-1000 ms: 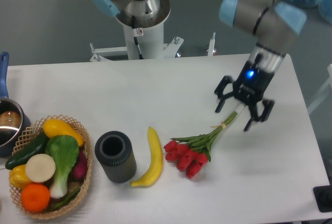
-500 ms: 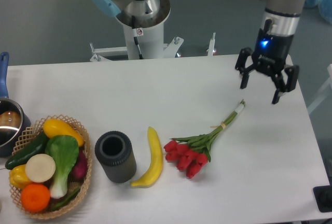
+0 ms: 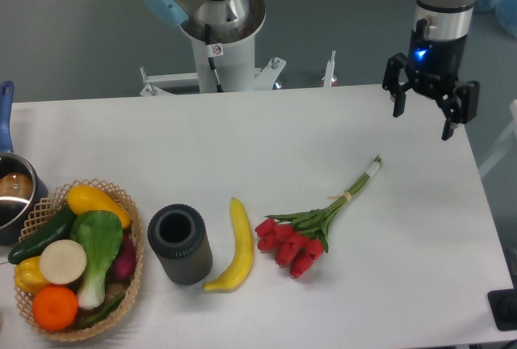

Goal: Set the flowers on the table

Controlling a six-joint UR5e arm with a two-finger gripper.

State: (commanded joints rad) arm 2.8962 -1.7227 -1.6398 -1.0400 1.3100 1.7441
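The flowers (image 3: 311, 226) lie flat on the white surface (image 3: 242, 147), right of centre, red buds toward the near left and stem ends pointing to the far right. Nothing grips them. The hand (image 3: 422, 111) hangs above the far right edge of the surface, well apart from the stems, fingers spread apart and empty. A yellow banana (image 3: 233, 248) lies just left of the buds. Left of it stands a dark cylindrical holder (image 3: 179, 245), upright. A wicker basket (image 3: 129, 284) of vegetables sits at the near left, with a pot (image 3: 14, 191) beside it at the left edge.
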